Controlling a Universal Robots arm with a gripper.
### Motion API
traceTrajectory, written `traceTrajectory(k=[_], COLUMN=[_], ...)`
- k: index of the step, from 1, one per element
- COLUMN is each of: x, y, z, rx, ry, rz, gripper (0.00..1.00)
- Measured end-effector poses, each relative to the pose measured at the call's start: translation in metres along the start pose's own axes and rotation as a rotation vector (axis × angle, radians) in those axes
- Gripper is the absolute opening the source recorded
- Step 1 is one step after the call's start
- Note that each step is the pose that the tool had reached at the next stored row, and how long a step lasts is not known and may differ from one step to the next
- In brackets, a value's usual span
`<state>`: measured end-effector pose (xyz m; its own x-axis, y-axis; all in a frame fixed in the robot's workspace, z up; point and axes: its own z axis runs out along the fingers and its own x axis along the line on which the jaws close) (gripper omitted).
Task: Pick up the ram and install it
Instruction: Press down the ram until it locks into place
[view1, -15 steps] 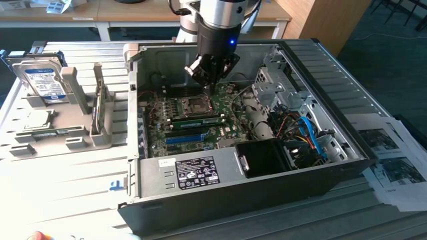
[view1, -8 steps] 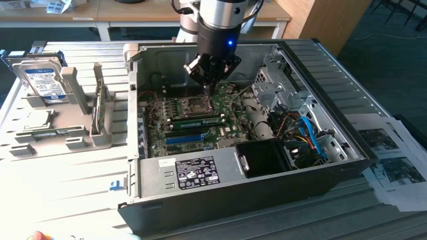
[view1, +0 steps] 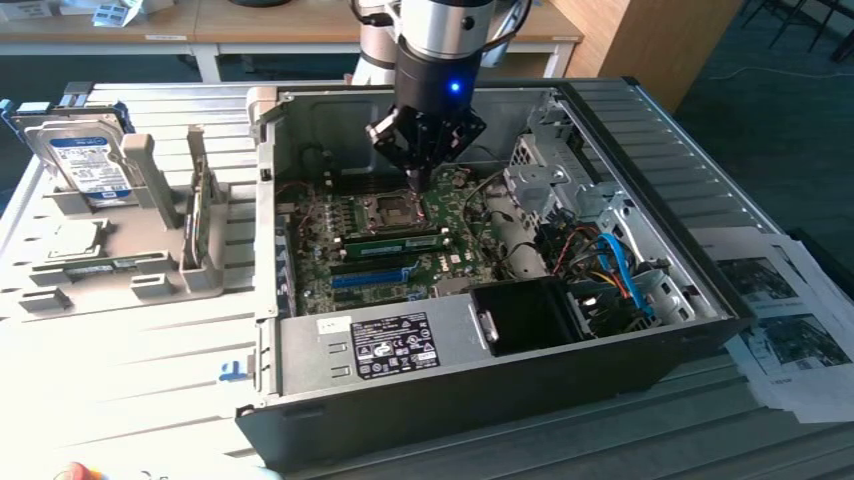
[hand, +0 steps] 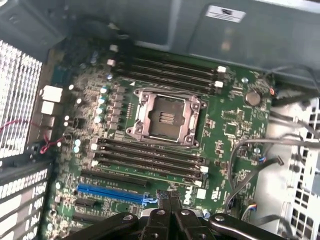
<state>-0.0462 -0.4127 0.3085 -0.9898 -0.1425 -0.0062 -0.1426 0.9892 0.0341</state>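
My gripper (view1: 418, 186) hangs inside the open computer case (view1: 441, 360), over the motherboard (view1: 400, 255) near the empty processor socket (hand: 165, 117). In the wrist view its fingers (hand: 162, 200) are pressed together with nothing between them, so the gripper (hand: 168, 196) is shut and empty. A long green stick, which looks like the ram (view1: 394, 241), sits along the memory slots just in front of the socket, a little below the fingertips. In the wrist view the dark slots (hand: 150, 159) run beside the socket, and I cannot tell which one holds a stick.
A grey parts holder (view1: 134, 270) stands at the exterior view's left, with a silver hard drive (view1: 83, 160) and a square processor chip (view1: 74, 238). Case walls, a drive cage (view1: 547, 165) and loose cables (view1: 614, 265) crowd the exterior view's right. Papers (view1: 787, 320) lie outside the case.
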Motion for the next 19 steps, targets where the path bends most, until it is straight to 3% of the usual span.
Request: traceTrajectory(k=[8, 13, 19], x=[0.0, -0.0018, -0.0019], y=[0.0, -0.0003, -0.0002], z=[0.0001, 0.0, 0.0001], rx=[-0.0001, -0.0018, -0.0019], ry=[-0.0002, 0.0126, 0.0128], rz=[0.013, 0.02, 0.032], gripper=[0.1, 0.1, 0.1])
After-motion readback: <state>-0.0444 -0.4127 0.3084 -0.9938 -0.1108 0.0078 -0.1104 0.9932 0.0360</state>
